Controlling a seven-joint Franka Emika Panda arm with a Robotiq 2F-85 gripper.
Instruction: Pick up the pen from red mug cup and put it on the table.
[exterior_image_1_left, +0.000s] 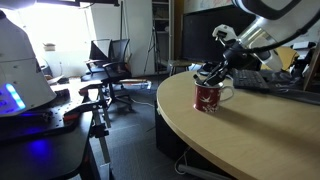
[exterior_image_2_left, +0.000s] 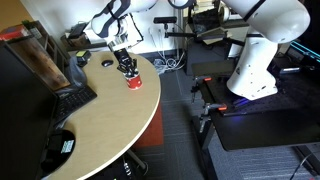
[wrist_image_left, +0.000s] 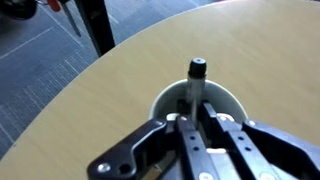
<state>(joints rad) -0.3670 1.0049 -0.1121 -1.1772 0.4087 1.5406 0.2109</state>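
The red mug cup (exterior_image_1_left: 209, 97) stands on the light tan table (exterior_image_1_left: 250, 140) near its curved edge; it also shows in the second exterior view (exterior_image_2_left: 134, 82). My gripper (exterior_image_1_left: 212, 76) is tilted over the mug, fingertips down at its mouth. In the wrist view the pen (wrist_image_left: 197, 72), with a black cap, stands upright in the mug's white inside (wrist_image_left: 160, 100). The gripper's fingers (wrist_image_left: 190, 115) sit close on both sides of the pen and look shut on it. The pen's lower part is hidden.
A black keyboard (exterior_image_1_left: 246, 79) lies on the table behind the mug. A dark object (exterior_image_2_left: 60, 145) lies on the table. Office chairs (exterior_image_1_left: 110, 65) and a black desk with blue lights (exterior_image_1_left: 30, 130) stand beyond the edge.
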